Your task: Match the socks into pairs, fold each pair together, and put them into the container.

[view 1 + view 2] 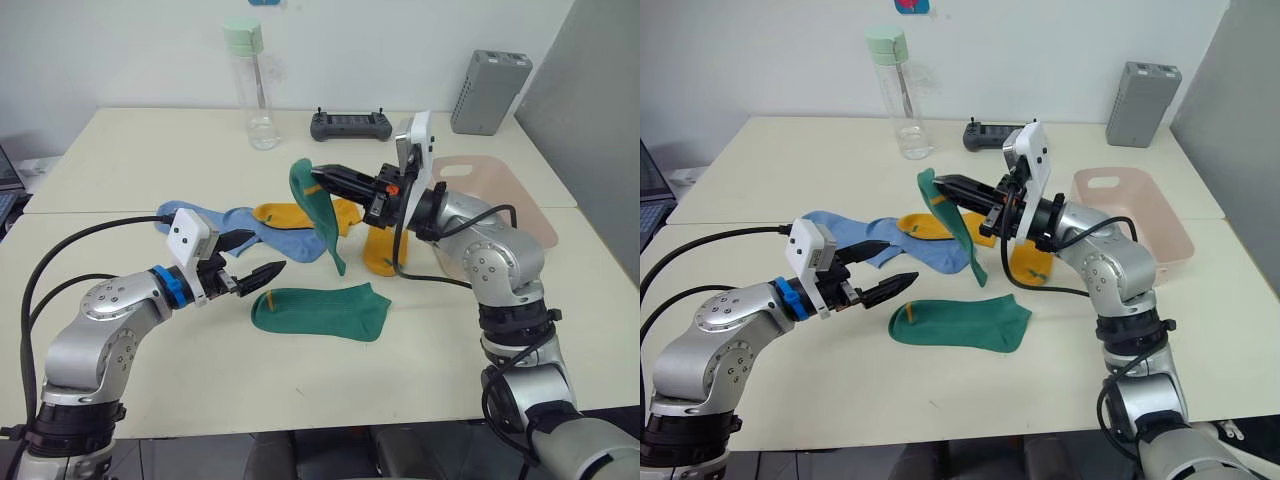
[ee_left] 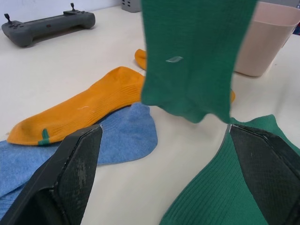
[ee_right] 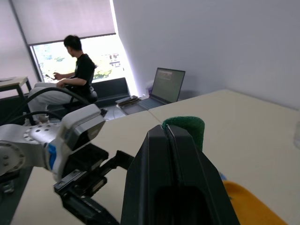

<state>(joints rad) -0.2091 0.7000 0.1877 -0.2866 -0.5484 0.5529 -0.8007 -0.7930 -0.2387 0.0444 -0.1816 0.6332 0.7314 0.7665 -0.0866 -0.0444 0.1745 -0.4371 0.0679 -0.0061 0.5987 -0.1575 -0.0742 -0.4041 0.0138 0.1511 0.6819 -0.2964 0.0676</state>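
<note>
Now green sock (image 1: 318, 208) dangling from clamped right end effector (image 1: 318, 177).

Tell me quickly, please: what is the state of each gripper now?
Left gripper: open, holding nothing, beside the flat dark green sock.
Right gripper: closed on the hanging dark green sock, lifted above the table.

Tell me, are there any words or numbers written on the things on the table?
None can be read.
The hanging green sock has a small pale mark, but no letters show.
The yellow sock has a small green mark, not a word.
The bottle, the game controller and the grey box show no writing.
</note>
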